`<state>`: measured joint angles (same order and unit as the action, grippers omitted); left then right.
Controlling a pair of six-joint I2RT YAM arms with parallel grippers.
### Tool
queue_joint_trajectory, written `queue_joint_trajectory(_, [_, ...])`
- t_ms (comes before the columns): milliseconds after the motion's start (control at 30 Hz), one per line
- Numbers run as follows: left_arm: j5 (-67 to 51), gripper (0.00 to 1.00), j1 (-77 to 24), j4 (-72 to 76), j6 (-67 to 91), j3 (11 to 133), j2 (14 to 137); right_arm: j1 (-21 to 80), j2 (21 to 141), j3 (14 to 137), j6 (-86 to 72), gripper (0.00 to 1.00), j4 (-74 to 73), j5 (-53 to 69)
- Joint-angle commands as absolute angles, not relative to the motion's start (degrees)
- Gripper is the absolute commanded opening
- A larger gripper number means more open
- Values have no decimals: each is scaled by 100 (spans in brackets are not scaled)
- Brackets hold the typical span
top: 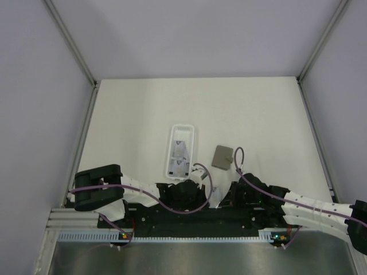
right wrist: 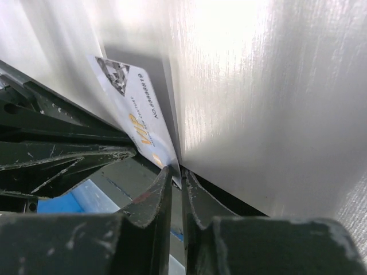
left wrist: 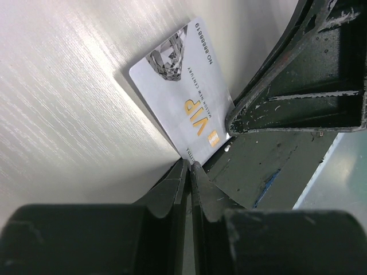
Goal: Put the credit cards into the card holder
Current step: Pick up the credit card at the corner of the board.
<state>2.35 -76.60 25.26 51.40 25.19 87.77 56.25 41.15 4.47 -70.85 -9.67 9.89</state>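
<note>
I see both of my arms folded low at the near edge of the white table point(top: 132, 114), with the wrists turned toward each other. My left gripper point(left wrist: 188, 165) has its two fingers drawn almost together, and they pinch the edge of one credit card point(left wrist: 178, 86). It is a pale silvery card with gold "VIP" lettering and a number printed along one side. My right gripper point(right wrist: 175, 172) is also nearly closed and nips a corner of that same card, so the card is held between the two. In the left wrist view, the right gripper's dark finger lies against the card at its 3 o'clock.

From overhead, a long white tray point(top: 172, 134) sits near the middle of the table, at 12 o'clock from my left gripper. More credit cards point(top: 180, 153) lie inside it. The card holder point(top: 222, 156), a flat dark grey square, lies on the table near the tray at its 3 o'clock without touching it. It is at about 12 o'clock from my right gripper.
</note>
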Motion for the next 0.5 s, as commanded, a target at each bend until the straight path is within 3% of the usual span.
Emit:
queue_joint_trajectory(0, [272,12,-7682,2742,5221,2575,8807,5669,3938,378,-6961,5,-783,518])
queue_joint_trajectory(233, [588,16,-7682,2365,5212,2479,8140,5669,3280,387,-6812,0,-764,510])
queue_joint_trajectory(467, [1432,42,-7682,1056,5133,2549,6559,5660,2611,632,-6505,0,-1037,378])
